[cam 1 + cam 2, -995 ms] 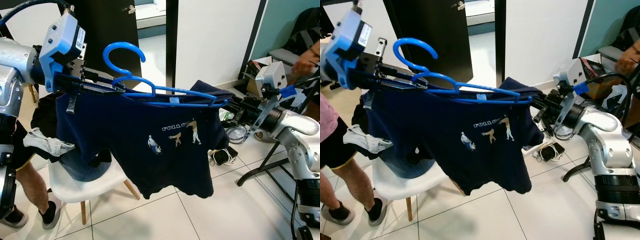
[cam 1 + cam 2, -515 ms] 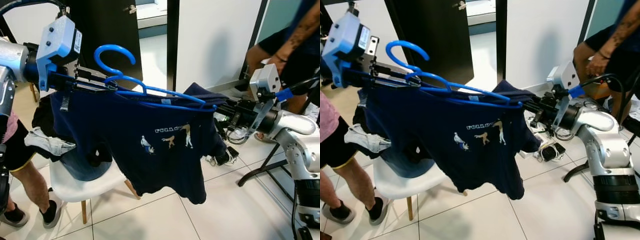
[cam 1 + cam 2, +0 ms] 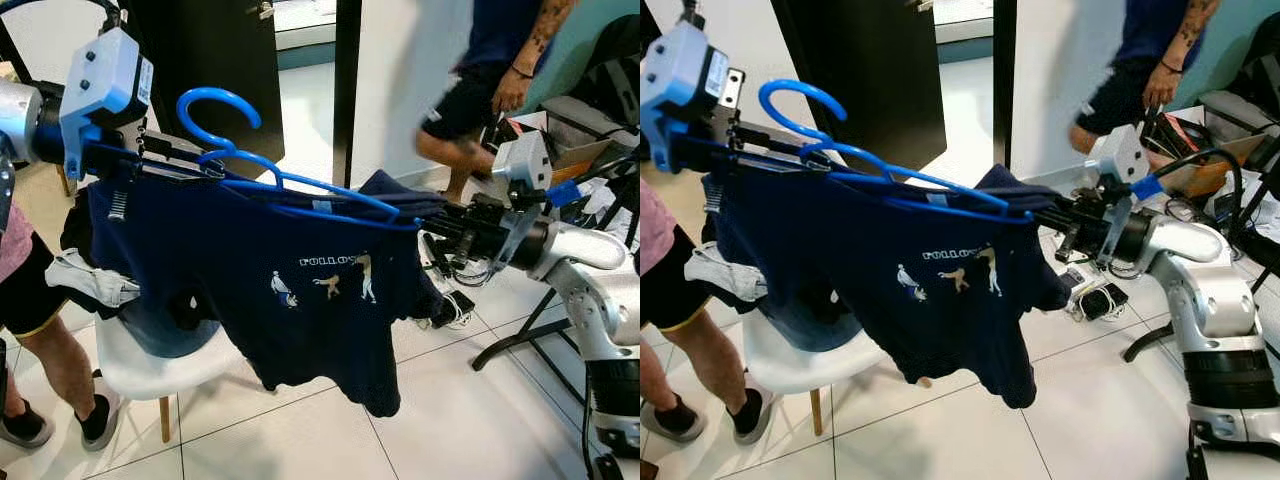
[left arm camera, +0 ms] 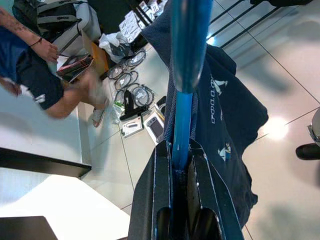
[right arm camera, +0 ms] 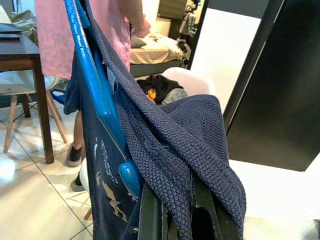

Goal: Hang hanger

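A blue plastic hanger (image 3: 300, 187) carries a navy T-shirt (image 3: 270, 290) with small printed figures, held level in the air between my arms. Its hook (image 3: 215, 108) points up near my left hand. My left gripper (image 3: 205, 168) is shut on the hanger's left arm; in the left wrist view the black fingers (image 4: 156, 200) clamp the blue bar (image 4: 183, 120). My right gripper (image 3: 445, 218) is shut on the shirt's shoulder only, beside the hanger's right end. In the right wrist view the knit cloth (image 5: 175, 140) drapes over the fingers (image 5: 150, 212), and the hanger (image 5: 97, 90) runs beside them.
A white chair (image 3: 150, 368) piled with clothes stands below the shirt. One person (image 3: 40, 330) stands at the left; another (image 3: 485, 90) walks at the back right. A black door (image 3: 215, 50) is behind. Cables and boxes (image 3: 450, 305) and black stand legs (image 3: 520, 340) lie at the right.
The person at the back right has walked left along the wall. The hanger and shirt sit slightly lower and further left in view. Both grippers keep their hold.
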Motion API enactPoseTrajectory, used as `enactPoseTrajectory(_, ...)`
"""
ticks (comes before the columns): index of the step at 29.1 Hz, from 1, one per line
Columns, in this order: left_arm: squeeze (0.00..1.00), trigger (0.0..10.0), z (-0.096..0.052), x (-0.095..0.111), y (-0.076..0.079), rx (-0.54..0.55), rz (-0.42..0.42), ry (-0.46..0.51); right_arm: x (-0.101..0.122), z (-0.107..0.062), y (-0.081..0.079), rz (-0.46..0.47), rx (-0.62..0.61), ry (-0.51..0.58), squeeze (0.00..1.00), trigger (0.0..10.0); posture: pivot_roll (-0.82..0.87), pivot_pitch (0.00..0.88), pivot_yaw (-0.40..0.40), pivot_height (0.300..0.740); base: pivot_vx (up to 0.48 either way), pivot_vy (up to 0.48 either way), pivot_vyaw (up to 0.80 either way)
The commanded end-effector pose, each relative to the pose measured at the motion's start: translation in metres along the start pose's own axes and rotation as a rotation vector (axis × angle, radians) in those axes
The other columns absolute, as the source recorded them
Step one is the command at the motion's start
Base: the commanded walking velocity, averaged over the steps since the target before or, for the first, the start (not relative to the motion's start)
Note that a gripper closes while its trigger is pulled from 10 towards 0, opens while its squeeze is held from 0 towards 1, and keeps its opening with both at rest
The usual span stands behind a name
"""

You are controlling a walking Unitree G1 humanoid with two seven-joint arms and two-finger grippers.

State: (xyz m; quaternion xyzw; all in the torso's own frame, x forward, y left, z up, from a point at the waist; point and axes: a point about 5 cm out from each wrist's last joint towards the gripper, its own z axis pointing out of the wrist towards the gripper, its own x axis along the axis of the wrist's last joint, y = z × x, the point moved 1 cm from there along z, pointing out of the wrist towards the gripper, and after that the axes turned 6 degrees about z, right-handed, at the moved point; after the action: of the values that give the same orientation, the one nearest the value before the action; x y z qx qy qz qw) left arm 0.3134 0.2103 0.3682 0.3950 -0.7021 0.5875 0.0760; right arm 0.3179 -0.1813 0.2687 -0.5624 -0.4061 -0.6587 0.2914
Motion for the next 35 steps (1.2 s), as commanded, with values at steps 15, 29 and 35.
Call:
enactPoseTrajectory(15,0.0,10.0,0.023,-0.027,0.03,-0.024,-0.034,-0.068,0.001,0.006,-0.01,-0.025,0.054,-0.012,0.0,0.0,0.06,0.032,0.028,0.74,0.0,0.0,0.0)
enactPoseTrajectory(29,0.0,10.0,0.025,-0.025,0.026,0.003,0.009,-0.078,0.009,0.008,-0.006,-0.056,0.05,-0.013,0.0,0.0,0.02,0.016,0.025,0.74,0.0,0.0,0.0)
enactPoseTrajectory(35,0.0,10.0,0.018,-0.02,0.018,0.034,0.052,-0.116,0.012,0.007,-0.002,-0.072,0.03,-0.02,0.0,0.0,0.02,0.015,0.026,0.74,0.0,0.0,0.0)
